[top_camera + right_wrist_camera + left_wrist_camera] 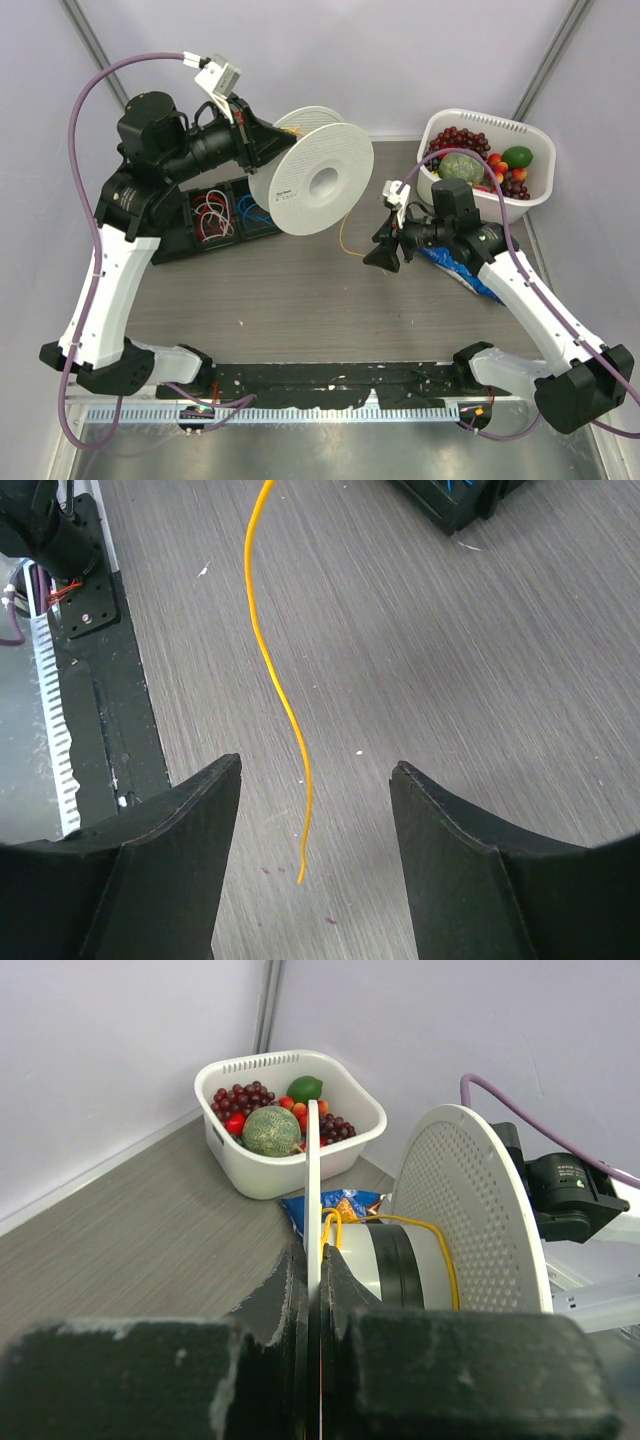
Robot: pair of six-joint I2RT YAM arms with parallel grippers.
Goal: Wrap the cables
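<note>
My left gripper (pixel 314 1260) clamped one flange of the single white spool (pixel 312 172); its small label was unreadable. The yellow cable (pixel 270 670) hung from the hub, its end loose between my right gripper's (pixel 315 768) wide-apart fingers. One white basket (pixel 536 135) held grapes (pixel 465 138), a lime (pixel 518 156) and a melon (pixel 461 167).

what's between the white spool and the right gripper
The loose tail of the yellow cable dangles there over bare table; the top view shows it.
</note>
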